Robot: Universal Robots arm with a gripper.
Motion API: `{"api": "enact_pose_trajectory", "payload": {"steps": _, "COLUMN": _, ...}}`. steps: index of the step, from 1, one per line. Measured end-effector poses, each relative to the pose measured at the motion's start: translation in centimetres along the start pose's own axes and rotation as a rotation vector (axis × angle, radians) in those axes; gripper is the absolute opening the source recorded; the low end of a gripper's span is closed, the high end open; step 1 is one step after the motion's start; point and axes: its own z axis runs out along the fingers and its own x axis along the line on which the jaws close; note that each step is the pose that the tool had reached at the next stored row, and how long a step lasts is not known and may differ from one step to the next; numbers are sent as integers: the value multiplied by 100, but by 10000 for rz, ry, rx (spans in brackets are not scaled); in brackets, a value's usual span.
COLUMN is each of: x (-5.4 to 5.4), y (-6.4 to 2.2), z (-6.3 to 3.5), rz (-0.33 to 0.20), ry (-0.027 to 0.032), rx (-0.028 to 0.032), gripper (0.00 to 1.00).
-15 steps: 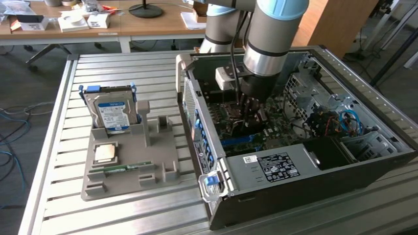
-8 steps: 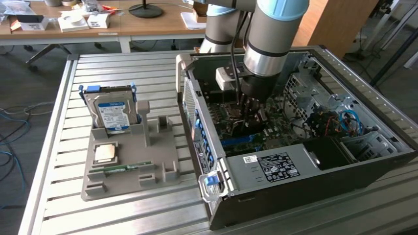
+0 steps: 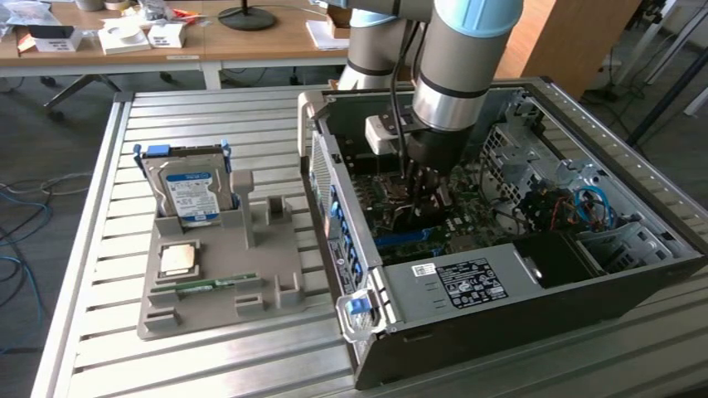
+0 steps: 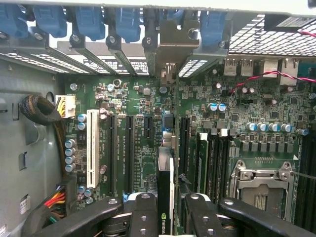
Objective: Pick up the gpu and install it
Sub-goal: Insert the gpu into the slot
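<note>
In the wrist view the gpu (image 4: 164,190) is seen only edge-on between the fingers (image 4: 142,217) of the gripper (image 4: 168,200). The picture's edge cuts off the card's part nearest the camera and also the fingers' bases. Whether its connector touches a slot of the motherboard (image 4: 247,98) cannot be told. In the exterior view the arm (image 3: 459,66) is cut off above, and the print on the power supply (image 3: 426,290) label is too small to read.

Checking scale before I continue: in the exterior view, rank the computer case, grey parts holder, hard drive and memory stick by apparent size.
1. computer case
2. grey parts holder
3. hard drive
4. memory stick
None look alike; order is clear.
</note>
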Motion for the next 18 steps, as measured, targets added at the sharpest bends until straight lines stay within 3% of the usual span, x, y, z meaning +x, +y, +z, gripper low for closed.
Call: {"api": "enact_pose_trajectory", "payload": {"steps": 18, "x": 2, "y": 0, "z": 7, "rz": 203, "ry": 3, "rx": 2, "gripper": 26}}
